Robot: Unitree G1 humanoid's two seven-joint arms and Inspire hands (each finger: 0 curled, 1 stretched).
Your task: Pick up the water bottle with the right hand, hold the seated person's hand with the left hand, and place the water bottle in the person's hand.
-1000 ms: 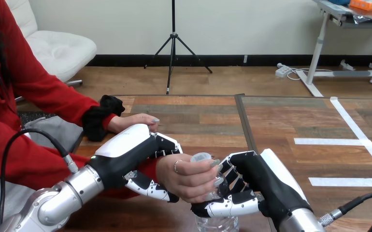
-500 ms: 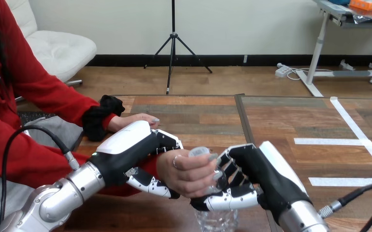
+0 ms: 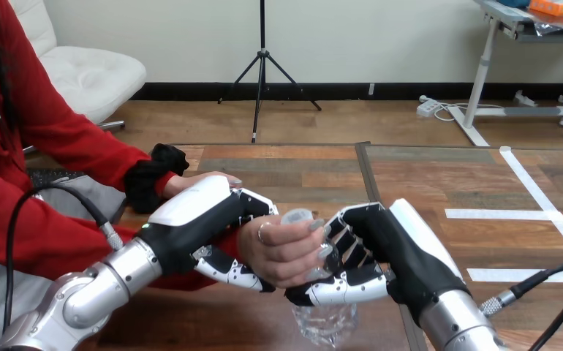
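A clear water bottle [image 3: 325,322] stands upright in the lower middle, its cap [image 3: 296,216] showing above the person's fingers. The person's hand [image 3: 282,252] is wrapped round the bottle's upper part. My right hand [image 3: 370,256] is curled round the bottle from the right, its thumb crossing under the person's fingers. My left hand [image 3: 205,227] grips the person's wrist from the left, fingers over the top and thumb underneath. The bottle's middle is hidden by the hands.
The person's other hand [image 3: 198,181], with a black cuff, rests on the table behind my left hand. White tape lines [image 3: 534,212] mark the table's right side. A dark seam [image 3: 370,186] runs down the tabletop's middle.
Both my hands, the person's hand and the bottle have risen slightly together, so more of the bottle's base shows. The grips look unchanged.
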